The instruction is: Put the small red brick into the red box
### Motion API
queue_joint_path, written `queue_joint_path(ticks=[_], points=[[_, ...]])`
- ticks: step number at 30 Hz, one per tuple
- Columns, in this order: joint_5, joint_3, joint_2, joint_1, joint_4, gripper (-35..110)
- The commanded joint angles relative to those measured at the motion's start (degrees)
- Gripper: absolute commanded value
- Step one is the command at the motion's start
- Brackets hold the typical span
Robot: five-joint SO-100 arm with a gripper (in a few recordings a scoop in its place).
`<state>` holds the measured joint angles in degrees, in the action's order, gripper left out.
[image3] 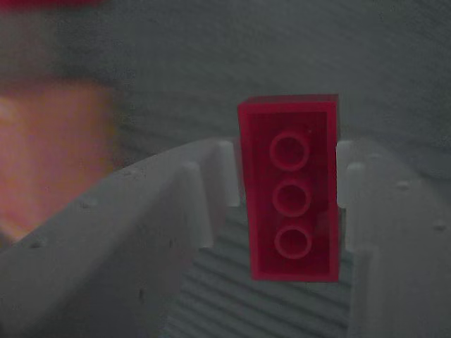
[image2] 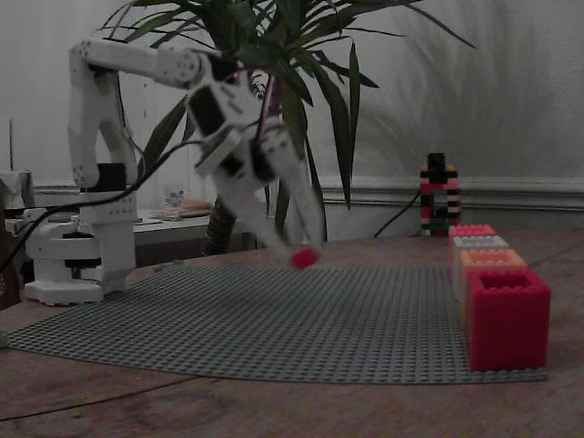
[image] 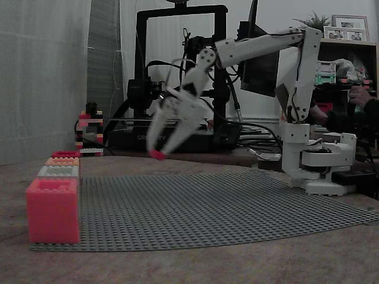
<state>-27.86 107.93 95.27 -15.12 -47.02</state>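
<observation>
we see the end effector (image: 159, 152) clamped on the small red brick (image: 157, 155), carrying it in the air above the grey studded baseplate (image: 207, 207) on the table (image: 177, 266). in the wrist view the brick (image3: 289, 186) sits between the two white fingers (image3: 211, 190), its hollow underside toward the camera. the boxes stand in a row at the baseplate's edge, well apart from the brick; the red box (image2: 507, 316) is the nearest one in a fixed view.

Small red brick (image3: 289, 189) glossy smooth plastic; hand (image3: 282, 232) matt white plastic; baseplate (image: 213, 207) grey studded plastic.
</observation>
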Motion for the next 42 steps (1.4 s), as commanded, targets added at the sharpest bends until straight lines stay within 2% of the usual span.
queue_joint_path(ticks=[1,5,8,20,31,39,42], points=[[4.3,-10.3,-1.0,-1.3,8.0,0],[7.0,-16.1,-6.6,-1.3,18.5,0],[9.2,-23.2,-11.4,-1.3,19.2,0],[17.4,-48.7,-30.6,-2.2,11.7,0],[17.1,-59.3,-42.0,-2.5,9.2,0],[16.3,-64.6,-47.0,-2.5,7.6,12],[15.6,-64.6,-47.5,-2.5,7.5,10]])
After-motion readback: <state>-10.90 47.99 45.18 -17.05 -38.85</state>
